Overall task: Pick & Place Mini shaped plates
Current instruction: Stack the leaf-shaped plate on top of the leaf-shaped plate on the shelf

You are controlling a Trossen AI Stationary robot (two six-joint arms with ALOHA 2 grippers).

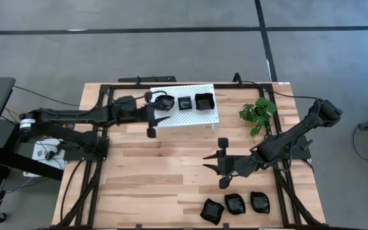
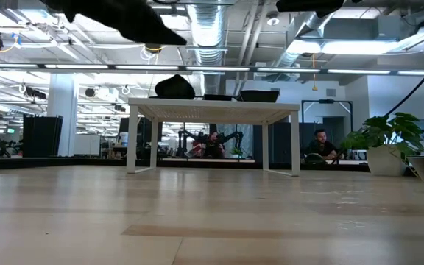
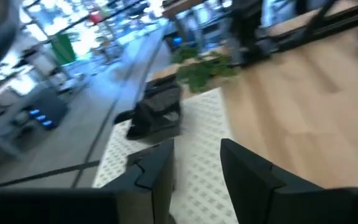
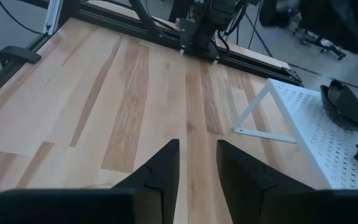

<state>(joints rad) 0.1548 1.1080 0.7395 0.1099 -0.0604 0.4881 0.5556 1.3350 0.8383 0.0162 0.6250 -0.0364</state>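
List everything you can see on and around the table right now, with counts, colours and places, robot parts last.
Plates on the rack: three, glossy black, in a row on top of the rack.
Plates on the table: three, glossy black, in a row at the near edge, right side.
Rack: one, white, perforated, far centre of the table.
Plant: one, green, right of the rack.
Table: one, light wood.
People: seated in the room behind.
Left gripper: open, at the rack's left end.
Right gripper: open, empty, above mid-table.

Left arm (image 1: pixel 75 116) and right arm (image 1: pixel 292 137): dark, jointed, tubular links, black cables trailing from each base. Left arm carries a white band at its nine o'clock end. Each wrist ends in two black, flat, wedge-shaped fingers (image 4: pixel 160 171).
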